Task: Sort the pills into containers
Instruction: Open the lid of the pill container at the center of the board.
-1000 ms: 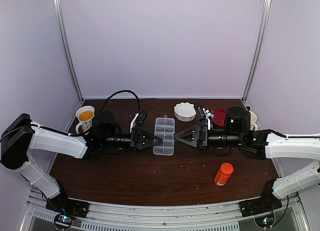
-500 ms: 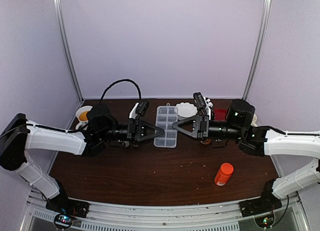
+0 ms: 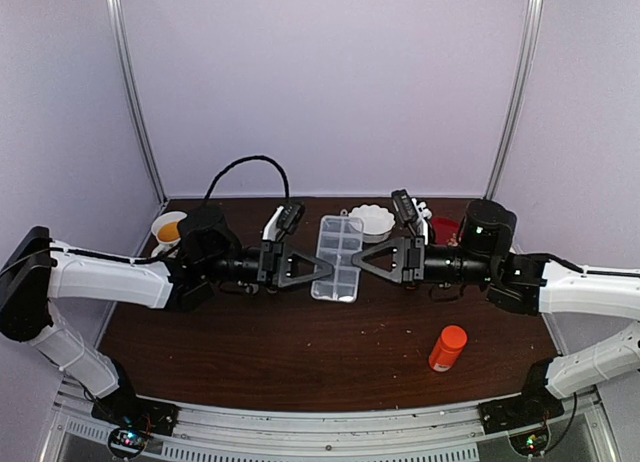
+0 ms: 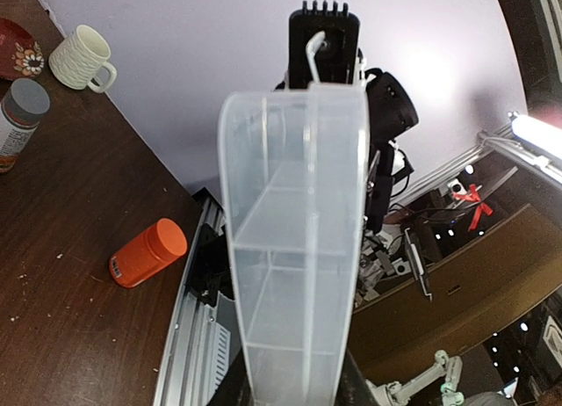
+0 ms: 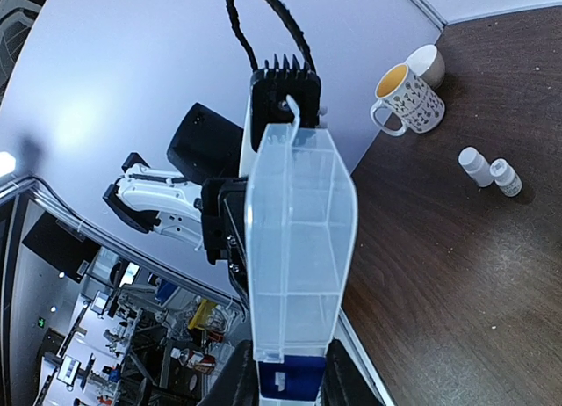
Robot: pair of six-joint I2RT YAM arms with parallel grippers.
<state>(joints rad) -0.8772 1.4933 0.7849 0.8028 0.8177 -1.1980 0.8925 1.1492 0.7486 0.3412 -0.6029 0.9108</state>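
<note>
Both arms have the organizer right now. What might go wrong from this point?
1. The left gripper and right gripper pinch opposite sides of the clear pill organizer. Uneven arm motion may flex it or pop it loose.
2. The orange bottle stands upright close to the right arm, on its near side. A pull-back might knock it over.

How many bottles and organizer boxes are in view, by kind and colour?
Clear plastic compartmented organizer box: 1
Orange plastic bottle: 1
Tiny white bottles: 2
Grey-capped pale bottle: 1
Total: 5
</note>
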